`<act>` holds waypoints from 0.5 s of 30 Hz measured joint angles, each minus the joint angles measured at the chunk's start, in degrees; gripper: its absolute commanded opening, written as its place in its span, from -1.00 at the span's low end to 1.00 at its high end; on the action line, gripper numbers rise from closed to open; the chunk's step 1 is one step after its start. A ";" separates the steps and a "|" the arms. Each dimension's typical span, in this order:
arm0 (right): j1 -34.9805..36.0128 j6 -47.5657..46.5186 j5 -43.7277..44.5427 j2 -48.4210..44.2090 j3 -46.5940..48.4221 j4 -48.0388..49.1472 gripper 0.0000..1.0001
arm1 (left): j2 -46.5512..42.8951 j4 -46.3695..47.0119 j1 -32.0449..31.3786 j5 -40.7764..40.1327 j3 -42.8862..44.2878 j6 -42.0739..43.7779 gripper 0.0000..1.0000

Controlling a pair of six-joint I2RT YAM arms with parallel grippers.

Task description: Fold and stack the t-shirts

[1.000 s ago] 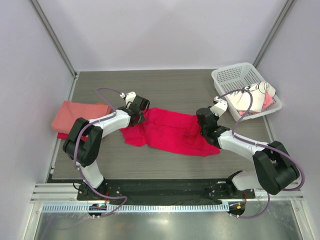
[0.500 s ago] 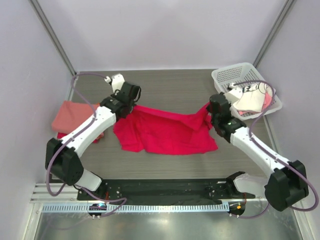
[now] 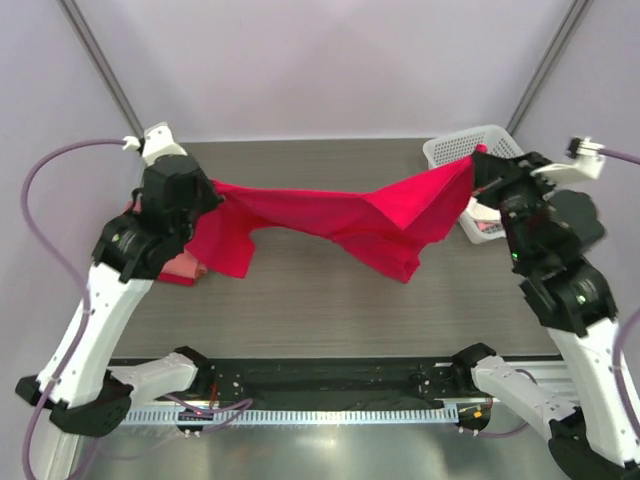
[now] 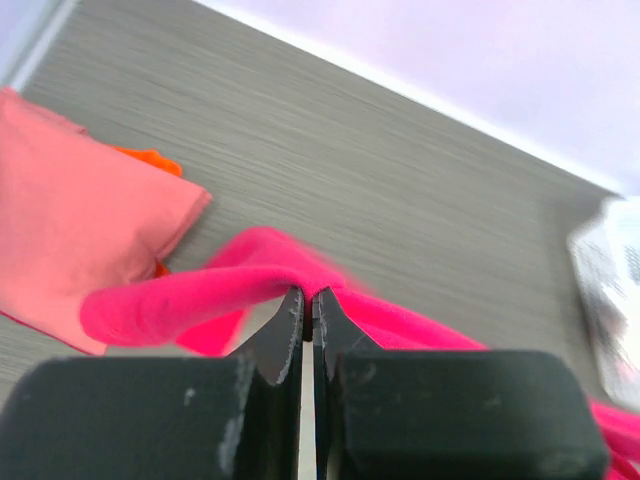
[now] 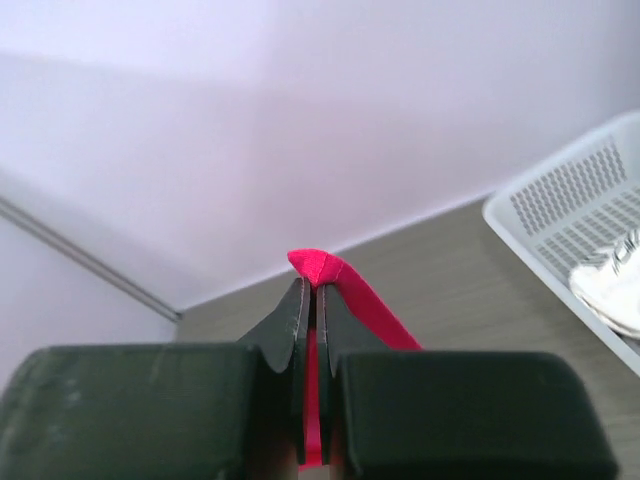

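Overhead, the left claw (image 3: 212, 189) is pinching one end of the crimson t-shirt (image 3: 330, 215), its jaws closed on the cloth, while the right claw (image 3: 476, 160) is clamping the opposite end in the same way. Between the two claws the shirt is hanging stretched over the worktop (image 3: 330, 310), its middle sagging below them. Beneath and outboard of the left claw the folded salmon-pink t-shirt (image 4: 70, 230) is lying flat; just beside the right claw the white lattice basket (image 5: 580, 190) is standing.
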 measured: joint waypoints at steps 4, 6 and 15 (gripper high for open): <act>0.00 -1.68 -5.05 -3.56 8.72 -4.42 -0.98 | -6.03 -3.28 0.04 6.71 2.01 1.22 -1.00; 0.00 -2.14 -7.43 -4.63 13.70 -6.12 -0.98 | -7.58 -5.22 0.04 10.25 4.76 1.46 -1.00; -0.02 -2.64 -7.69 -5.29 26.40 -9.57 -0.98 | -7.43 -7.67 0.07 22.86 12.09 2.21 -1.00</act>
